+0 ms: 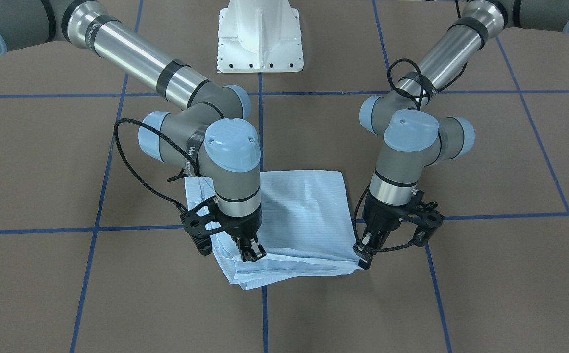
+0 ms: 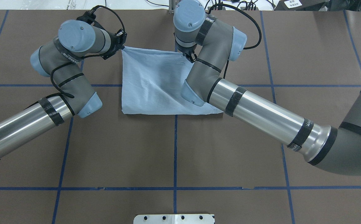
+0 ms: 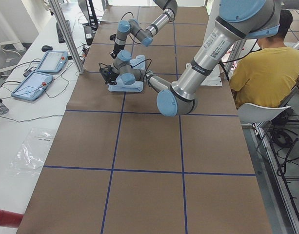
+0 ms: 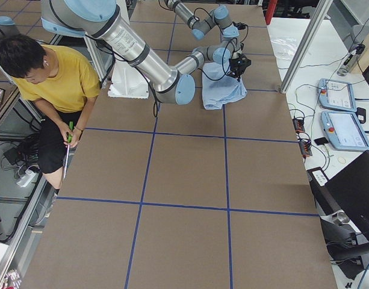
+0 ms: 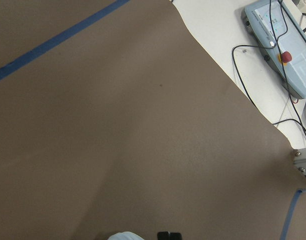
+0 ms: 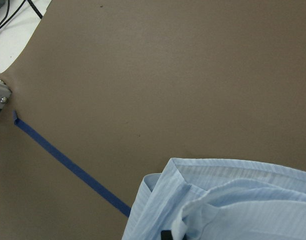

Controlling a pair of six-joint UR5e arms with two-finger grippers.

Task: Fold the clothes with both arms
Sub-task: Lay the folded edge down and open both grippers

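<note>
Holds the shirt (image 2: 155,84) by its far edge with both grippers. Pinches the far left corner with the left gripper (image 1: 364,255), closed tight on the cloth. Clamps the right gripper (image 1: 253,253) on the same edge, just short of the far right corner. Lies folded in a rough rectangle toward the far middle of the brown table (image 2: 121,149), astride a blue tape line (image 2: 175,146).

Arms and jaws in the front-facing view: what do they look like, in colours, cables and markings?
The left arm and the right arm match: silver metal tubes, grey joint housings, round light blue caps and black bands, some with white lettering. A black braided cable loops beside each wrist. The jaws are black, below black brackets with holes.
</note>
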